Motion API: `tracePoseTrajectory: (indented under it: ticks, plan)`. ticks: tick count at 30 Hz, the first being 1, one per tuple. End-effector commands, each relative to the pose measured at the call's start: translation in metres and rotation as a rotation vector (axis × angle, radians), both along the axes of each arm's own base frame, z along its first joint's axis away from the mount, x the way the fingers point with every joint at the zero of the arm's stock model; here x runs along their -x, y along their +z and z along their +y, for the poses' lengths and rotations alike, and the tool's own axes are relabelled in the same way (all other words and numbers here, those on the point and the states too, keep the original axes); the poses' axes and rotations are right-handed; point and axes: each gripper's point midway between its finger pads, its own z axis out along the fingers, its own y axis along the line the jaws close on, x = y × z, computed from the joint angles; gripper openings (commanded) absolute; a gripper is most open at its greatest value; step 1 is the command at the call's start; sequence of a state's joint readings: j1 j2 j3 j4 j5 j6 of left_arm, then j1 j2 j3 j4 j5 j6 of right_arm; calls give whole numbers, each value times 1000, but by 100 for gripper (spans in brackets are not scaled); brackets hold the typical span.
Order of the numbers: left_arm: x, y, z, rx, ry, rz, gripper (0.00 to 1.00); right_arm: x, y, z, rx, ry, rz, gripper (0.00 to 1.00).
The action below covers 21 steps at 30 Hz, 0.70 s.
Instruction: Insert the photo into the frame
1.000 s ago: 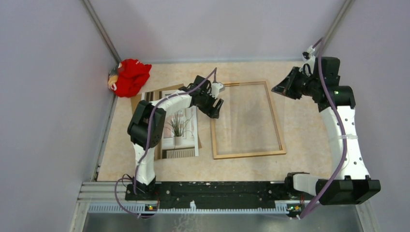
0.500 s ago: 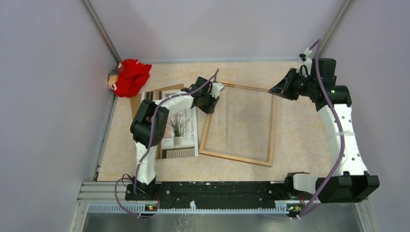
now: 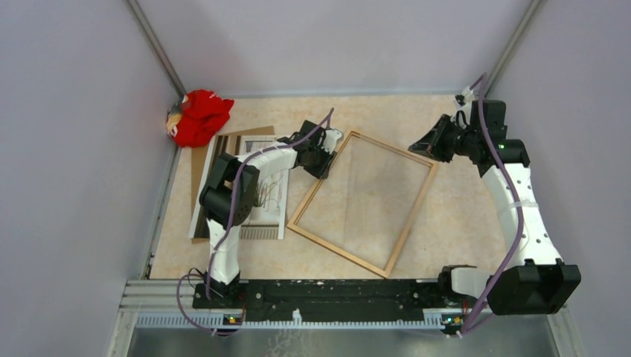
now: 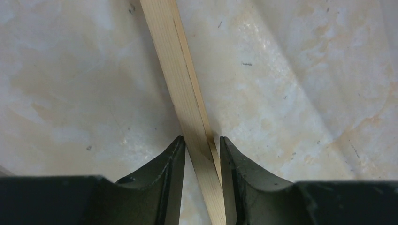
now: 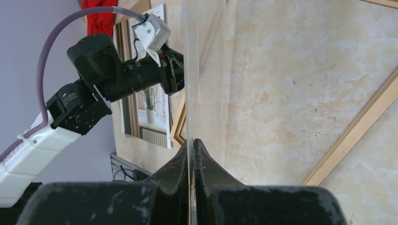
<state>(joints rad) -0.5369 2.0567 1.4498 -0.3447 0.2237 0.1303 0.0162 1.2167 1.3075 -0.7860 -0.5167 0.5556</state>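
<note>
On the beige marbled tabletop (image 3: 461,223), the thin golden-brown wooden frame (image 3: 338,251) is laid askew, its moulding pinched by the left fingers (image 4: 171,164) and a clear pane (image 5: 187,93) pinched edge-on by the right fingers (image 5: 206,173). The white-bordered plant photo (image 3: 271,216) is seen just beside the frame on brown cardboard (image 3: 197,167), so insertion is judged not yet begun.

No legible txt, labels, brand marks, nos. or signs anywhere at this res.: none on the frame (image 3: 338,251), the photo (image 3: 268,217), the clear pane (image 5: 189,93), the red cloth (image 3: 199,117) or the worktop (image 3: 461,223).
</note>
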Motion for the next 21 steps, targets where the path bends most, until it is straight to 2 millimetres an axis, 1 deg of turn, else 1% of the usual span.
tracePoseTrajectory:
  ticks: [1, 5, 7, 9, 12, 17, 21]
  plan:
    - [13, 15, 10, 45, 107, 48, 38, -7, 14, -2, -38, -46, -71, 0]
    - [8, -1, 27, -22, 227, 46, 29, -8, 12, -6, -28, -70, -67, 0]
    - [5, -8, 32, -44, 266, 37, 25, -8, 14, -7, -25, -77, -74, 0]
    - [2, -19, 39, -76, 314, 39, 18, -7, 16, -7, -23, -80, -82, 0]
    - [-1, -28, 51, -112, 417, 38, 9, -7, 21, -9, -16, -90, -94, 0]
    - [-4, -28, 59, -105, 524, 25, 1, -13, 24, -9, -18, -95, -113, 0]
    - [3, -27, 55, -83, 523, 52, 2, -19, 25, -7, -29, -88, -119, 0]
